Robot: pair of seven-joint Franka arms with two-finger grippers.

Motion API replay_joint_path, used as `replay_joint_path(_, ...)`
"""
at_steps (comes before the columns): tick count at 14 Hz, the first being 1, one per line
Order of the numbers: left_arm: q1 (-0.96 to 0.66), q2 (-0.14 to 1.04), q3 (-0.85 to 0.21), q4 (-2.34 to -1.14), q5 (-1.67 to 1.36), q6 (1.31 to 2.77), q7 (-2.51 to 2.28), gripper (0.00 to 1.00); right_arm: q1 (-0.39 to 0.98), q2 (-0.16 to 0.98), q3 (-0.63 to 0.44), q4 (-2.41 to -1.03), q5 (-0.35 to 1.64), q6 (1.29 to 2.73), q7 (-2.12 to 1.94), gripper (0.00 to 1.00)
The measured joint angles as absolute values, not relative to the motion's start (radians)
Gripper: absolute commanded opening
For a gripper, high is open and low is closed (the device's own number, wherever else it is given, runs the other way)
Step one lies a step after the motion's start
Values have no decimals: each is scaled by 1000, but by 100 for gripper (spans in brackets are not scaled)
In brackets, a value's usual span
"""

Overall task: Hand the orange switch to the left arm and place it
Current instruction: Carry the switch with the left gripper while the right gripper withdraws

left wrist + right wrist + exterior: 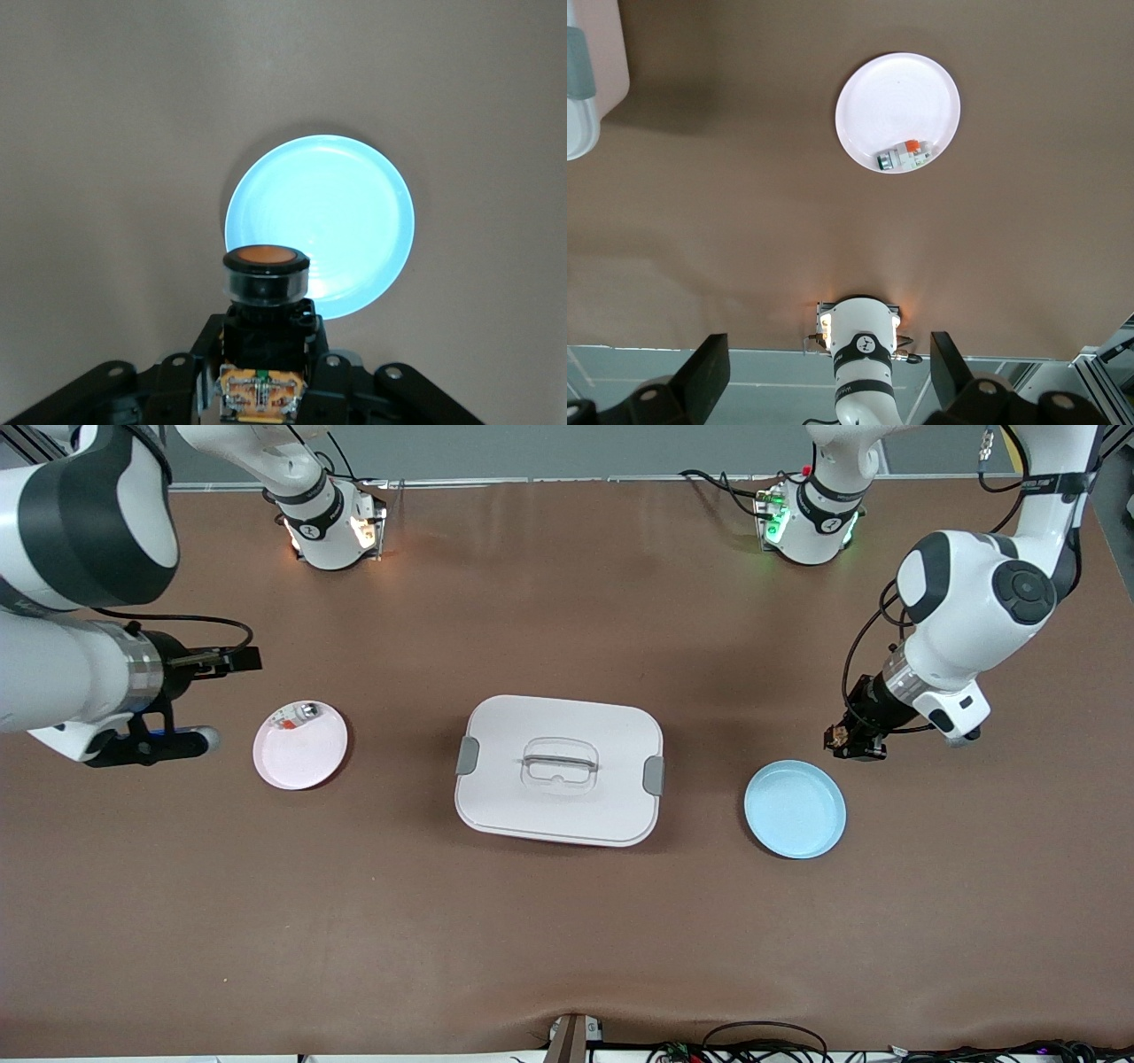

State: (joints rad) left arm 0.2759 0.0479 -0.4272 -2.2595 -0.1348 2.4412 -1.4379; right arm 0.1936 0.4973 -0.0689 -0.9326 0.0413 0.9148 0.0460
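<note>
The orange switch (265, 301), a black block with a round orange button, sits between the fingers of my left gripper (264, 372), which is shut on it. In the front view that gripper (852, 742) hangs with the switch (837, 735) over bare table just beside the rim of the light-blue plate (795, 809). The white box (532, 815) with grey latches stands in the middle of the table. My right gripper (168, 742) waits open and holds nothing, beside the pink plate (299, 757) at the right arm's end.
A small white-grey part with a red-orange mark (297, 715) lies on the pink plate (897, 97). The box's corner (580, 80) shows in the right wrist view. The light-blue plate (337, 212) holds nothing. Both arm bases stand along the table's edge farthest from the front camera.
</note>
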Motion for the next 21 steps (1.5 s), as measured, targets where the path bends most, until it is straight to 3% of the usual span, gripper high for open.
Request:
replay_joint_path(5,268,151,-429,-2263,124,2504,-1650,0,69,495,-68,-933,40,913,-19,100)
replay_joint_path(9,254,303,-435,-2179,353,2516,-1903,0,23,495,-69,-933,38,919,-25,100)
replay_joint_path(16,238,449,-440,-2051,368,2517,-1924,0,-31,494,-71,-933,36,929,-25,100)
replay_joint_path(21,234,509,-440,-2029,370,2529,-1924,0,-47,492,-70,-933,36,949,-26,100)
